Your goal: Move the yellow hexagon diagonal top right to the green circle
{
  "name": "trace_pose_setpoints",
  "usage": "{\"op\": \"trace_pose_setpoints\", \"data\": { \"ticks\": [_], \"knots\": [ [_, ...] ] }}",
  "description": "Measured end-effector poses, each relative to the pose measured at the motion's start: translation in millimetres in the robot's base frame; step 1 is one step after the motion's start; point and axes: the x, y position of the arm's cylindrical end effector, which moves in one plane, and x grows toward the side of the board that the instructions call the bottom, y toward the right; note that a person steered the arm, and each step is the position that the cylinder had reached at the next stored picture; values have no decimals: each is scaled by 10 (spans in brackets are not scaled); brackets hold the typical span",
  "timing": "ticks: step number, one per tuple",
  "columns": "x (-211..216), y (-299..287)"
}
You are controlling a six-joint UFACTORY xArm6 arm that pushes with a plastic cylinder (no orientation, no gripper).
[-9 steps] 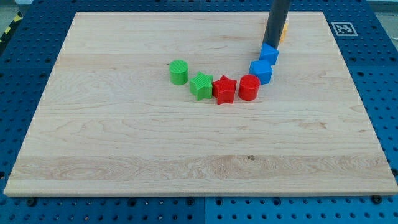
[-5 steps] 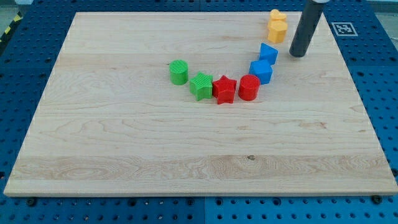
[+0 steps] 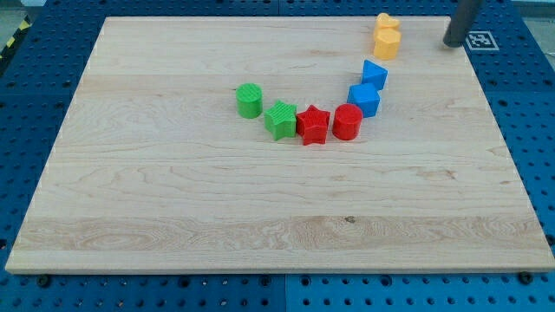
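- Yellow hexagon sits near the view's top right on the wooden board, touching a second yellow block behind it whose shape I cannot make out.
- Nearer, an arc runs green circle, green star, red star, red cylinder, then blue cube and another blue block.
- My tip rests right of the hexagon, apart; the rod is cut off above; it has no jaws.
- A fiducial marker lies by the board's corner.
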Motion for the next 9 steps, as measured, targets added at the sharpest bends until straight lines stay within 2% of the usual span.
{"op": "trace_pose_setpoints", "data": {
  "ticks": [2, 4, 5, 6, 7, 9],
  "knots": [
    [36, -774],
    [102, -1216],
    [104, -894],
    [131, -912],
    [281, -1219],
    [576, -869]
  ]
}}
